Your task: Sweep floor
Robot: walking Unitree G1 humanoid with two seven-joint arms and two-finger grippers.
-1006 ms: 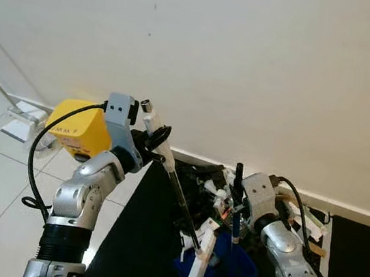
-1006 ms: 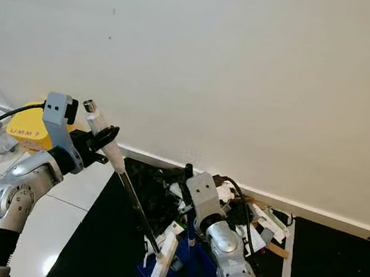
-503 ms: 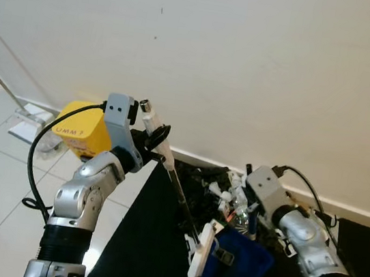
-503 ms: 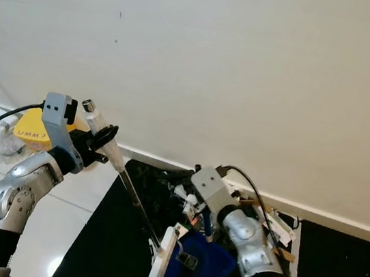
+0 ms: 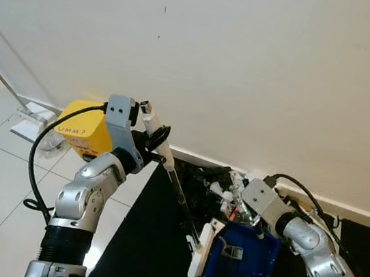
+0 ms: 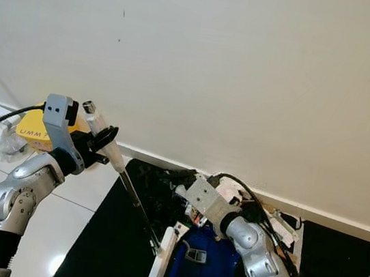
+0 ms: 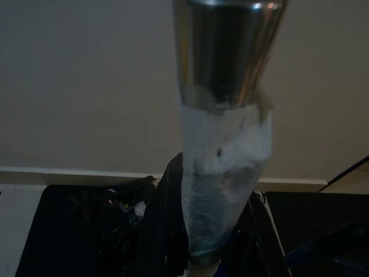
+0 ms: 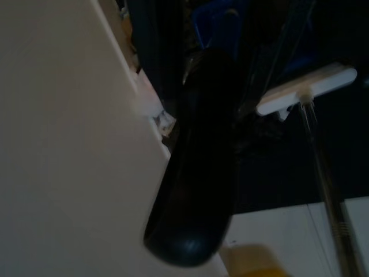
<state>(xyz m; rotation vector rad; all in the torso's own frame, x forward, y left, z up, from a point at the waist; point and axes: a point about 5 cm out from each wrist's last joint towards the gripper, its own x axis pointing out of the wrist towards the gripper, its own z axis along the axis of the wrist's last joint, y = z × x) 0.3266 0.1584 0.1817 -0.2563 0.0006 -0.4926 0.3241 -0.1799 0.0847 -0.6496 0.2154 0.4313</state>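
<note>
Broom (image 5: 176, 191) slants from left gripper (image 5: 150, 140) toward dustpan (image 5: 243, 264).

Silver jointed arms (image 5: 84, 197) — grey wrist boxes, looping black cables.

One legible marking is noted: black letters reading "UMM?" on the face of the yellow box (image 5: 84, 129) standing on the floor by the wall. In the right eye view the same print is partly covered by the left arm, so that "UMM" alone is read. No other text, number or brand can be read.
</note>
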